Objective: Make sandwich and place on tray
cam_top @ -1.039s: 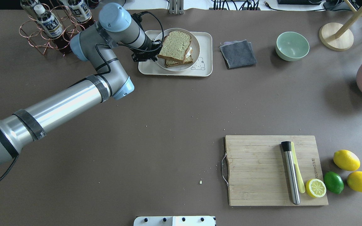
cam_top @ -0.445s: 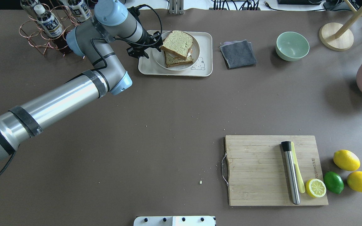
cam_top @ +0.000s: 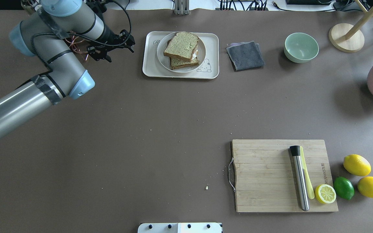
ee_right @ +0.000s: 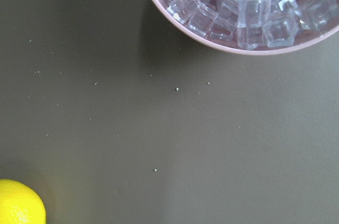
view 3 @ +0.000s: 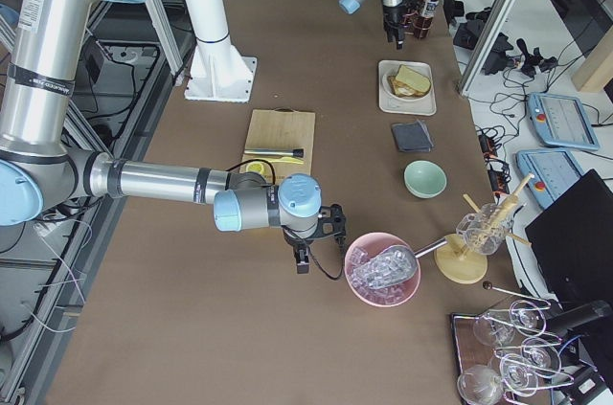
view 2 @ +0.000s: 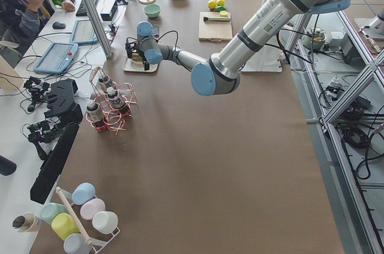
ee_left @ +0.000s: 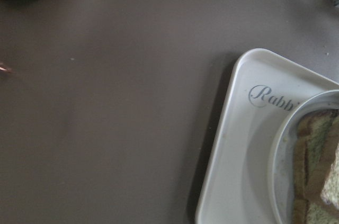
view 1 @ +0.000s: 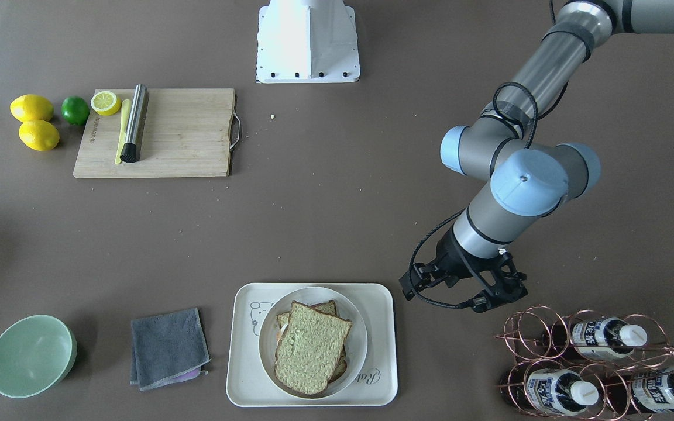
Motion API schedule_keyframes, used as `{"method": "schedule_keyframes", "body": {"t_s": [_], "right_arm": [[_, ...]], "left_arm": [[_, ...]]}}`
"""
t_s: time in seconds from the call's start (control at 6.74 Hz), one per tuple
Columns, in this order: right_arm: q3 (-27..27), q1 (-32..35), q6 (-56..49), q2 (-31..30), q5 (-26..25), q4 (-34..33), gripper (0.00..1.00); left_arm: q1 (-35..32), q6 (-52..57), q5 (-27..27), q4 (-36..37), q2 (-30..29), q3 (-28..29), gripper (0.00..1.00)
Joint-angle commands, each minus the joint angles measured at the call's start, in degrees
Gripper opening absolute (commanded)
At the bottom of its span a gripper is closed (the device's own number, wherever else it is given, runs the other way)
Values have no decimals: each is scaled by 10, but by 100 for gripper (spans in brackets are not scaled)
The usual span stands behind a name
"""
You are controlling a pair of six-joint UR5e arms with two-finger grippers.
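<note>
Sandwich [cam_top: 181,45] stacked on its white plate [cam_top: 164,64], plate set inside the tray [cam_top: 151,69] — placement is judged complete.
The left gripper [cam_top: 112,47] is held above the counter [cam_top: 173,113] just beside the tray, its fingers spread and empty, so the stack is not disturbed. The right gripper [view 3: 303,261] is parked well apart beside the ice bowl [view 3: 383,271] — its fingers are open.

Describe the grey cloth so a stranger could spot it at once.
In the overhead view, find the cream tray with the sandwich at the far side of the table, and the green bowl to its right. The cloth lies between them, touching neither. It alone is dark grey, square fabric, with a lilac edge peeking out.
</note>
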Motion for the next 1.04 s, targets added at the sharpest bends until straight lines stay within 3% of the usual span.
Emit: {"method": "schedule_keyframes", "body": {"t_s": [0.0, 0.3, 0.45, 0.59, 0.89], "right_arm": [[-2, 0, 0, 1, -1, 0, 100], [-3, 2, 0, 5, -1, 0, 100], [-4, 0, 0, 8, -1, 0, 100], [-6, -1, 0, 16, -7, 0, 100], [-7, -1, 0, 18, -10, 0, 100]], "left_arm": [[-52, 109, -58, 43, 128, -146, 97], [-116, 385, -65, 204, 262, -300, 97], [-165, 520, -65, 270, 307, -342, 97], [-216, 641, -66, 279, 353, -340, 97], [-269, 755, -86, 309, 407, -333, 97]]}}
